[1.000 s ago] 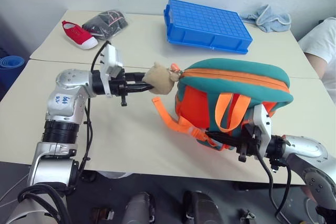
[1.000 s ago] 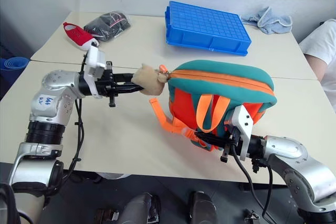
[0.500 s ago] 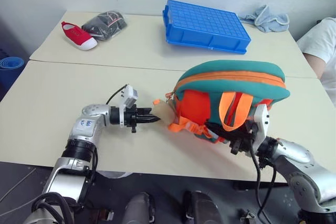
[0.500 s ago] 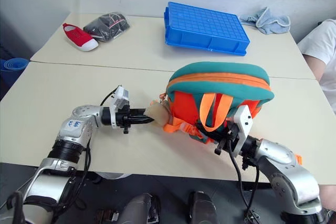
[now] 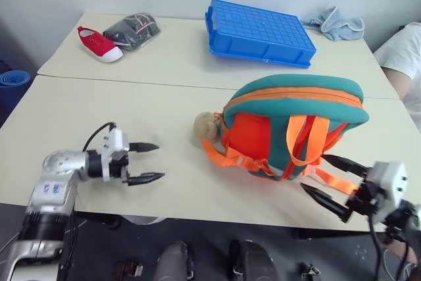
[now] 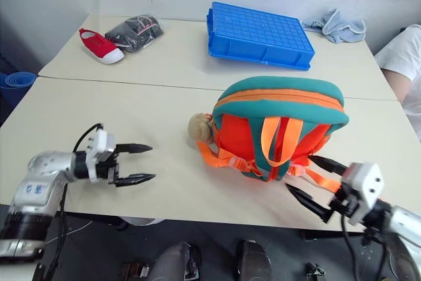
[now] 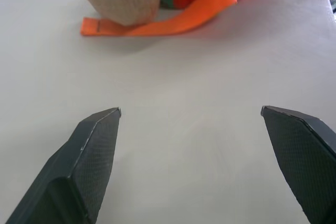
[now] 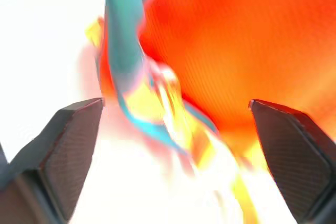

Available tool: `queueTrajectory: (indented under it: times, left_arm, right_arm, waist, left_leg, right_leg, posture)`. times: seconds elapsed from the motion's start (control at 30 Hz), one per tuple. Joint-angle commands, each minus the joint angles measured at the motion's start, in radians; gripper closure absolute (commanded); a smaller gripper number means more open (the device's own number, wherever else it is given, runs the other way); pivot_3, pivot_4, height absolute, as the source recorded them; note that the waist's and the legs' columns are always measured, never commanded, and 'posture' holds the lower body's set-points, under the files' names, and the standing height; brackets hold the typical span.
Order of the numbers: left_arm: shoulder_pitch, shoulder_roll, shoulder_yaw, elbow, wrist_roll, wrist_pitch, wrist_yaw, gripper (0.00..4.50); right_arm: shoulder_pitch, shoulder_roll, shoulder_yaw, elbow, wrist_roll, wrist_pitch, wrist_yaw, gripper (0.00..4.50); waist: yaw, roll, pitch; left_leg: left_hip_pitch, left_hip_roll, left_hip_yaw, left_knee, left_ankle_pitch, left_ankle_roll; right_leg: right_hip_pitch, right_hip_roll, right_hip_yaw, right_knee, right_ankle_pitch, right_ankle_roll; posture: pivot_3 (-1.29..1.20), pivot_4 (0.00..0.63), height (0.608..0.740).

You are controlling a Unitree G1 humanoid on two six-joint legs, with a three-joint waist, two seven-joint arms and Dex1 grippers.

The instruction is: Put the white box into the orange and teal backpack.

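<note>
The left gripper (image 5: 150, 162) reaches over the near left part of the cream table (image 5: 131, 110), its arm stretched low and nearly level and pointing right, toward the bag. Its two black fingers (image 7: 86, 158) are spread wide with bare tabletop between them, holding nothing, well apart from the bag. At the near right edge the right gripper (image 5: 332, 181) angles in from the right and points left and a little away, fingers also splayed wide and empty; its tips sit just beside the bag's trailing orange strap (image 5: 332, 181), and whether they touch it cannot be told.

Between the two grippers, right of centre, the orange and teal backpack (image 5: 289, 123) lies on the table with its long axis running left to right. Its orange strap side faces the near edge, its teal top with the zipper trim turned up and away. The tan plush toy (image 5: 206, 125) rests on the table at the bag's left end. The zipper looks closed, and the white box cannot be made out anywhere.

Farther back lie a red shoe (image 5: 99, 43) and a dark bundle (image 5: 131, 29) at far left, a blue gridded tray (image 5: 258, 31) at far centre and a pale blue cloth (image 5: 337, 21) at far right. A person's white sleeve (image 5: 402, 54) shows at the right edge
</note>
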State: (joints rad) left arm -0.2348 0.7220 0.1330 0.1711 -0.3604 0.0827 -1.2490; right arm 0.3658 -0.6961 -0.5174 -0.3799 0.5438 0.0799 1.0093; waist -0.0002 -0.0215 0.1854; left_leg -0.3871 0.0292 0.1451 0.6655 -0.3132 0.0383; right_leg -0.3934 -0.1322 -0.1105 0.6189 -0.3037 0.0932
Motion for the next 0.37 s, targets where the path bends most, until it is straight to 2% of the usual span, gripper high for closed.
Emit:
queueTrajectory:
  times: [0.03,0.2,0.37]
  left_arm:
    - [0.055,0.028,0.082,-0.071,0.002,-0.065,0.058,0.0]
    - [0.163,0.039,0.12,-0.136,0.01,-0.096,0.102,0.0]
    - [0.201,0.03,0.133,-0.167,0.009,-0.103,0.159,0.0]
  right_arm:
    - [-0.011,-0.047,-0.098,0.179,-0.081,-0.199,0.077,0.04]
    - [-0.073,-0.077,-0.091,0.395,-0.104,-0.301,0.122,0.04]
    - [-0.074,-0.07,-0.064,0.41,-0.121,-0.338,0.132,0.04]
  waist:
    - [0.0,0.0,0.0]
    - [-0.003,0.003,0.001]
    - [-0.003,0.004,0.002]
  left_leg:
    - [0.0,0.0,0.0,0.0,0.0,0.0]
    - [0.002,0.001,0.0,-0.004,0.002,-0.002]
    - [0.001,0.001,0.0,-0.004,0.003,-0.002]
  right_leg:
    - [0.0,0.0,0.001,0.0,0.0,0.0]
    - [-0.001,0.0,0.0,0.0,-0.001,-0.003]
    - [-0.002,0.0,0.0,0.001,-0.001,-0.003]
  posture:
    - [0.0,0.15,0.74]
    - [0.0,0.15,0.74]
    - [0.0,0.15,0.74]
